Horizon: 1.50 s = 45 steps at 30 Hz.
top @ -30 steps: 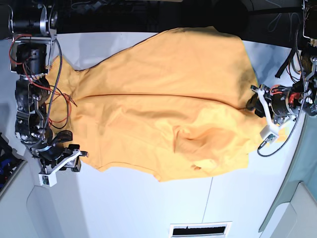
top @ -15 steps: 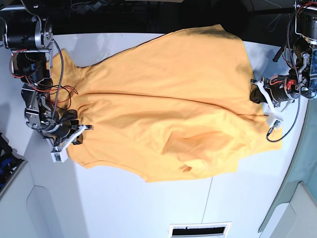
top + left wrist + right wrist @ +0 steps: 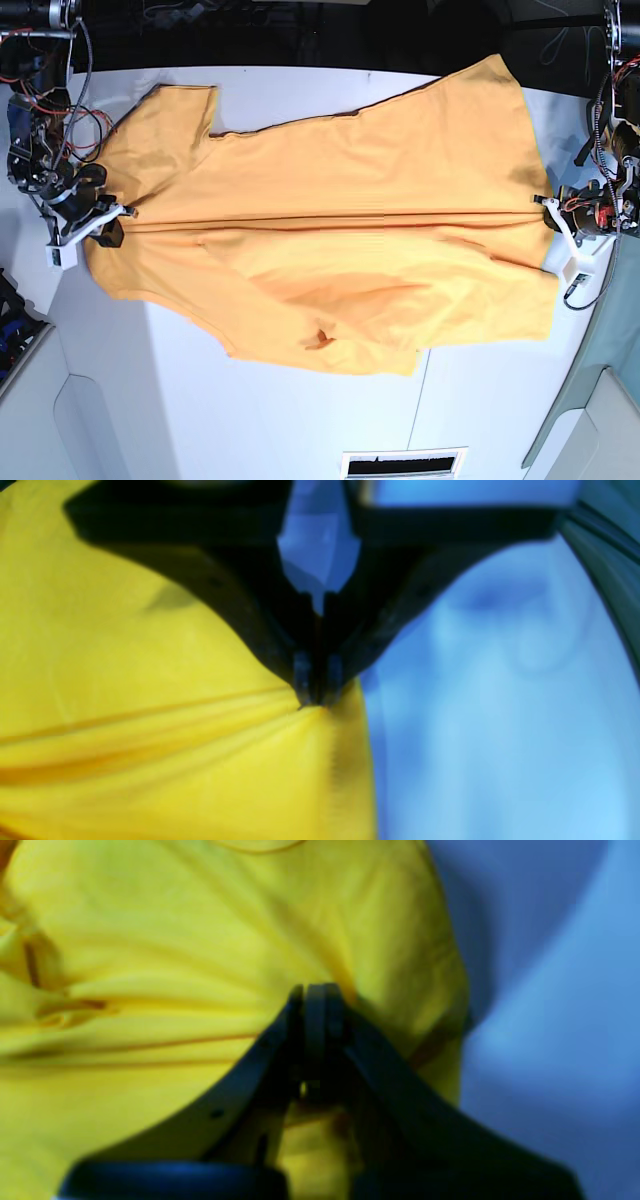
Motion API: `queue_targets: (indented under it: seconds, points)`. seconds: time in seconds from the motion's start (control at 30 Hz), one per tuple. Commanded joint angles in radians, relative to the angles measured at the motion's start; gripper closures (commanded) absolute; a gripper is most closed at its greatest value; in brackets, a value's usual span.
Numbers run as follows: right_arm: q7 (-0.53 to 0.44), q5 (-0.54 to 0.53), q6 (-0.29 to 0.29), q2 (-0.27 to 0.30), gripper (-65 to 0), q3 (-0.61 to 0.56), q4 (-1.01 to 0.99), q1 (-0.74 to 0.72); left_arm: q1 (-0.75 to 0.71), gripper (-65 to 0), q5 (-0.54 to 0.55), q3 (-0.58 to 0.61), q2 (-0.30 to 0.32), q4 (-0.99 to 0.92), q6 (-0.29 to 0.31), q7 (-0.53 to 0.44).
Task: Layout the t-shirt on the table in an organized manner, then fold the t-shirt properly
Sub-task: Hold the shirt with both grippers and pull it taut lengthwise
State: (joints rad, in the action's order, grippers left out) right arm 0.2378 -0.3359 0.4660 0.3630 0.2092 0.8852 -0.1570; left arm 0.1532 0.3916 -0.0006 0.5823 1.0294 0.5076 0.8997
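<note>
Right gripper (image 3: pixel 118 214): far left of the base view, at the collar end of the t-shirt; jaws clenched on the cloth edge. In the right wrist view (image 3: pixel 317 990) the two dark fingers meet on a pinch of yellow fabric, with creases running out from it.

T-shirt (image 3: pixel 340 240): orange-yellow, spread lengthwise across the table and stretched between the two grippers. A taut ridge runs along its middle from one pinch to the other. One short sleeve lies toward the far edge, near the right gripper. The near half is slack, with folds and a small pucker toward its near hem. No lettering can be made out.

Table (image 3: pixel 300 420): matte white, beneath the t-shirt and bare on its near side; a thin dark seam line runs across that bare part.

Left gripper (image 3: pixel 553 207): far right of the base view, at the hem end of the t-shirt; jaws clamped on the fabric. In the left wrist view (image 3: pixel 316 700) the tips are pressed together on the cloth's edge, with folds fanning away from the pinch.
</note>
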Motion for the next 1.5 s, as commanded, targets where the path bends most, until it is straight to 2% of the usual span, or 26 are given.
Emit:
queue_targets:
  seconds: [0.0, 0.1, 0.17, 0.3, 0.47, 0.57, 0.67, 0.77, 0.93, 1.03, 1.13, 1.2, 1.3, 1.47]
  points:
    - [0.055, 0.019, -0.035, 0.021, 0.0, 0.030, 0.031, 0.031, -0.027, -2.4, -0.031, 0.000, 0.019, -0.010, 0.013, 0.105]
    - [0.055, -0.038, 0.011, 0.021, 0.0, 0.086, 0.118, 0.106, -0.071, -2.4, 0.078, 0.000, 0.019, -0.009, 0.083, 0.160]
    - [0.055, -0.065, 0.050, 0.022, 0.0, 0.108, 0.171, 0.134, -0.099, -2.6, 0.132, 0.000, 0.021, 0.002, 0.108, 0.164]
    - [0.057, -0.135, 0.058, 0.019, 0.0, 0.134, 0.280, 0.148, -0.139, -3.6, 0.238, 0.000, 0.047, 0.083, 0.110, 0.151]
    - [0.066, -0.158, 0.058, -0.017, 0.0, 0.135, 0.387, 0.089, -0.130, -10.7, 0.328, 0.000, 0.098, 0.224, 0.110, 0.145]
    - [0.084, -0.148, 0.058, -0.063, 0.0, 0.130, 0.383, 0.014, -0.111, -10.7, 0.328, 0.000, 0.119, 0.278, 0.084, 0.057]
    - [0.084, -0.073, 0.058, -0.116, 0.0, 0.089, 0.347, -0.065, -0.078, -10.6, 0.270, 0.000, 0.105, 0.278, 0.035, -0.042]
    - [0.068, 0.023, 0.056, -0.155, 0.0, 0.010, 0.266, -0.151, -0.050, -10.5, 0.167, 0.000, 0.066, 0.259, -0.026, -0.120]
    - [-0.021, 0.194, 0.054, -0.201, 0.0, -0.165, -0.005, -0.300, 0.002, -3.8, 0.080, 0.000, -0.019, 0.109, -0.028, -0.125]
    - [-0.083, 0.301, 0.048, -0.214, 0.0, -0.259, -0.172, -0.354, 0.007, -2.7, 0.078, 0.000, -0.037, 0.020, -0.014, -0.117]
    - [-0.117, 0.383, -0.040, -0.203, 0.0, -0.301, -0.258, -0.366, 0.006, -2.7, 0.078, 0.000, -0.032, -0.022, 0.013, -0.058]
    - [-0.120, 0.390, -0.089, -0.177, 0.0, -0.301, -0.271, -0.362, 0.002, -2.7, 0.084, 0.000, -0.022, -0.023, 0.046, 0.010]
    - [-0.119, 0.380, -0.096, -0.126, 0.0, -0.301, -0.271, -0.360, -0.026, -2.8, 0.143, 0.000, 0.001, -0.023, 0.086, 0.061]
    - [-0.113, 0.340, -0.096, -0.039, 0.0, -0.301, -0.270, -0.348, -0.082, -2.8, 0.223, 0.000, 0.019, -0.021, 0.142, 0.094]
